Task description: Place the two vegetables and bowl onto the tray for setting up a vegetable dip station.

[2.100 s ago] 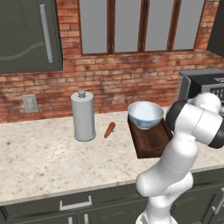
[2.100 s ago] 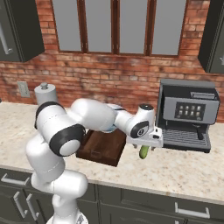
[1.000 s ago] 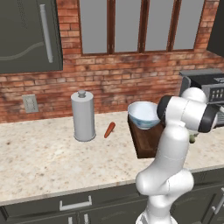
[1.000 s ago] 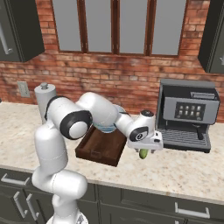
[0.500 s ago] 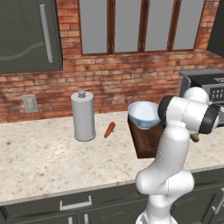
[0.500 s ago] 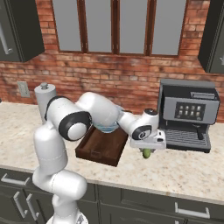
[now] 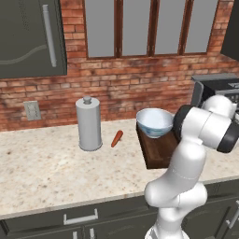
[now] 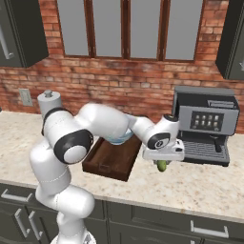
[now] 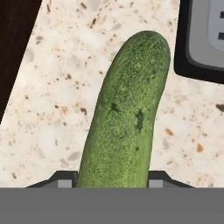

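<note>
Reaching low over the speckled counter (image 8: 200, 186) between the tray (image 8: 112, 159) and the coffee machine (image 8: 205, 124), the gripper (image 8: 163, 163) had its fingers clamped on the cucumber (image 9: 124, 118), while the bowl (image 7: 154, 122) sat on the tray's far end and the carrot (image 7: 116, 138) lay beside the grey canister (image 7: 89, 123).

Showing now: one cucumber (image 9: 127, 113), one carrot (image 7: 116, 138), one bowl (image 7: 154, 122), one tray (image 8: 110, 158), one grey canister (image 7: 89, 124) and one coffee machine (image 8: 206, 124).
</note>
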You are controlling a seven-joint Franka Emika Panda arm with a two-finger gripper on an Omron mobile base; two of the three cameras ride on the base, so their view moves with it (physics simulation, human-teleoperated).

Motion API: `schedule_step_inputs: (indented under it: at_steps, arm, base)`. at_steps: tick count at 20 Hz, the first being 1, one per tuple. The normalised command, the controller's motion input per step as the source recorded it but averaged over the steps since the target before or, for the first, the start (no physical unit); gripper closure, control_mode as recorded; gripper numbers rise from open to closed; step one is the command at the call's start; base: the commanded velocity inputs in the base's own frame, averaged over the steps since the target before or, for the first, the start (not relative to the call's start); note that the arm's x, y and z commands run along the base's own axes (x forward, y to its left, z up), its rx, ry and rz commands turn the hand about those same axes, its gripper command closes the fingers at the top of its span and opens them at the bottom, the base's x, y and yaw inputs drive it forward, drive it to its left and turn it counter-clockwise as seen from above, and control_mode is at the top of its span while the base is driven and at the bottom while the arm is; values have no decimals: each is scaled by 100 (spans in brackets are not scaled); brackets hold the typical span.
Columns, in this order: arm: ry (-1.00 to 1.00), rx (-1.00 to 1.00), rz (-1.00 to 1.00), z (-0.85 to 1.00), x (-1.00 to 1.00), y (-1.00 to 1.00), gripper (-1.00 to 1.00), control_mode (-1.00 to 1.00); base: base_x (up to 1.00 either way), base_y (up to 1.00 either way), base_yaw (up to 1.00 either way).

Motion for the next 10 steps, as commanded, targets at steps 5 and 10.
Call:
schedule_step_inputs:
  at_steps: [5,10]
  arm:
    - [0,6,14,29,-37,3,100,-100]
    - [-6,3,20,29,-33,15,100,-100]
  base:
    - [0,0,0]
    - [0,0,0]
